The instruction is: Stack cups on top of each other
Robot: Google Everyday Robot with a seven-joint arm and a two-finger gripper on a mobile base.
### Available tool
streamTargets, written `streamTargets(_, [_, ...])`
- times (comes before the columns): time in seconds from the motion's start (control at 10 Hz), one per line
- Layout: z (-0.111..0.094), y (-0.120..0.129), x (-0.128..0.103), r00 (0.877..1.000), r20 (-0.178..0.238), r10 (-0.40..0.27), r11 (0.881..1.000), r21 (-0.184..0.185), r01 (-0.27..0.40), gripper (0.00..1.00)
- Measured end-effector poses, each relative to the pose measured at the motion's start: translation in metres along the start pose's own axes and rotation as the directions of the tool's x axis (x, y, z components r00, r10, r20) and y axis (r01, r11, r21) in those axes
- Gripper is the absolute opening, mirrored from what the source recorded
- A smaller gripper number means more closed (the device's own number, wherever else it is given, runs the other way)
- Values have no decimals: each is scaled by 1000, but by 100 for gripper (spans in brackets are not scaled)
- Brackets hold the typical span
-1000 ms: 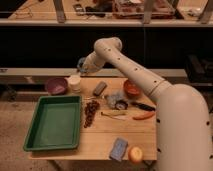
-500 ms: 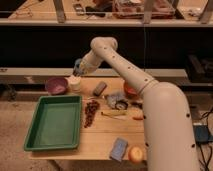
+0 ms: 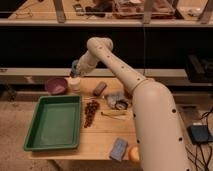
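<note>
The cream-white cup (image 3: pixel 74 84) stands upright at the back left of the wooden table, just right of the purple bowl (image 3: pixel 56 85). My gripper (image 3: pixel 75 71) hangs right above this cup, reaching down and to the left from the arm's elbow (image 3: pixel 100 47). It is shut on the light blue cup (image 3: pixel 75 65), which it holds just over the cream-white cup. I cannot tell whether the two cups touch. The orange bowl is hidden behind my arm.
A green tray (image 3: pixel 55 122) fills the table's left front. A bunch of dark grapes (image 3: pixel 91 113), a brown block (image 3: pixel 100 88), a grey-blue item (image 3: pixel 117 101) and a yellow piece (image 3: pixel 115 114) lie mid-table. A blue sponge (image 3: pixel 118 148) and an orange fruit (image 3: pixel 134 154) sit at the front edge.
My gripper has moved left and down with the light blue cup, from right of the cream-white cup to directly above it. The other things have not moved.
</note>
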Motion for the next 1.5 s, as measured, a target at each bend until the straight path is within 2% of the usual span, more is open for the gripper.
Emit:
streamTargets(0.2, [3, 0, 3, 1000, -9, -5, 1000, 0, 5, 0])
streamTargets(1.5, [30, 4, 6, 998, -34, -48, 996, -79, 45, 0])
